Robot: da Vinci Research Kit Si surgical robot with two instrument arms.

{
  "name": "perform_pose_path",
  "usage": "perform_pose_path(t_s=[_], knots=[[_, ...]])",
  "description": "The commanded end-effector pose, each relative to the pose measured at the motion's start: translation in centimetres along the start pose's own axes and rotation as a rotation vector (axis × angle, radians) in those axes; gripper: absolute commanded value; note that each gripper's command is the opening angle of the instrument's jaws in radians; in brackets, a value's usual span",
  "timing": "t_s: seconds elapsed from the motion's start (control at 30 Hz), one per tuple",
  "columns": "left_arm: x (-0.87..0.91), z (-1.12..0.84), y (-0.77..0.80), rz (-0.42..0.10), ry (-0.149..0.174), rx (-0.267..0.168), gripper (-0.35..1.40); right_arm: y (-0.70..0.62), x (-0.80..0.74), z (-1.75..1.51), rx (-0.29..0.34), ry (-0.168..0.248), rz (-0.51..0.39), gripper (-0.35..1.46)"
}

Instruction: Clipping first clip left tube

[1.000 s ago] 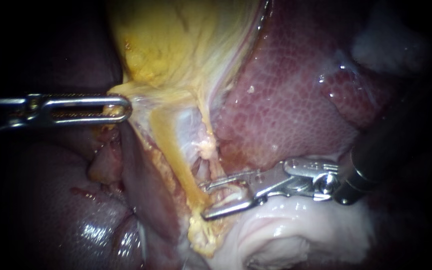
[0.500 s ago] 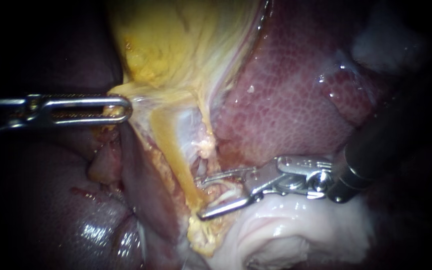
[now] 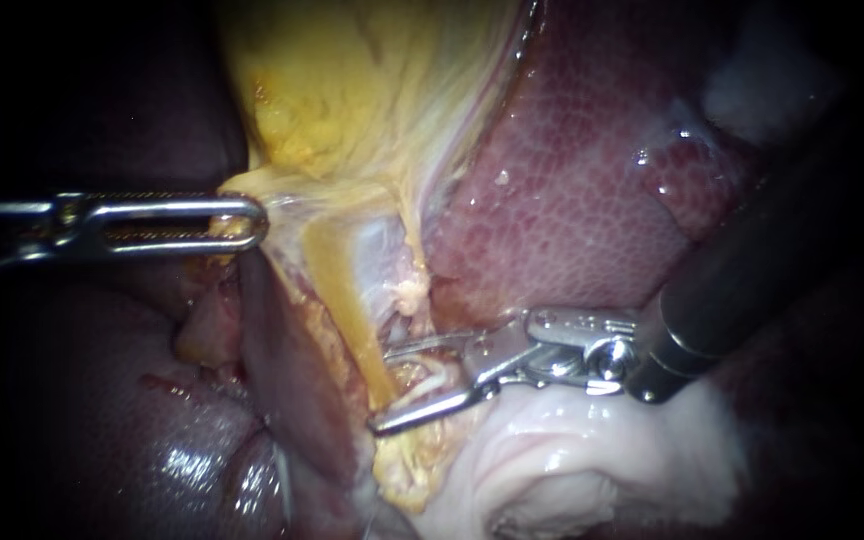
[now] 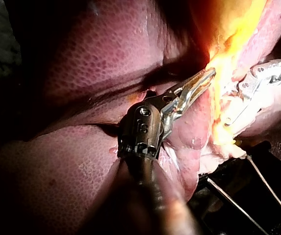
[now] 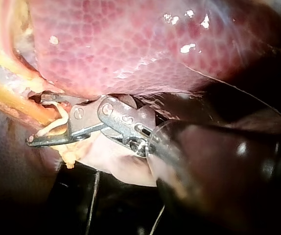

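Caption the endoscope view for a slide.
Right instrument with open jaws holding a pale clip; left instrument gripping the gallbladder.

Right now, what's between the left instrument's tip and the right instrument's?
Endoscope view: a taut yellow tissue band runs down from the gallbladder, between the left instrument and the right instrument. Thin pale tissue also shows there.

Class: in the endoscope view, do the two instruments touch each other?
No: the left instrument holds the yellow tissue, the right instrument sits lower, tissue lying between them.
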Motion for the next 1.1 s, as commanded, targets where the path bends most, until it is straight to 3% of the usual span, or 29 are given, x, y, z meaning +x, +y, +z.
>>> perform_pose_path(t_s=[0.03, 0.3, 0.47, 0.73, 1.1], knots=[[0.00, 0.00, 0.02, 0.000, 0.001, 0.002, -0.35, -0.05, 0.01, 0.00, 0.012, 0.002, 0.013, 0.56], [-0.01, -0.01, 0.12, 0.000, 0.003, 0.006, -0.35, -0.26, 0.00, 0.05, 0.103, 0.008, 0.052, 0.56], [-0.01, -0.01, 0.15, 0.001, 0.002, 0.004, -0.35, -0.33, -0.11, 0.18, 0.138, -0.008, 0.081, 0.55], [-0.02, 0.00, 0.16, 0.000, 0.002, 0.003, -0.35, -0.38, -0.23, 0.39, 0.186, -0.020, 0.112, 0.55], [-0.02, 0.04, 0.12, -0.001, 0.000, 0.000, -0.35, -0.27, -0.32, 0.68, 0.192, -0.025, 0.100, 0.55]])
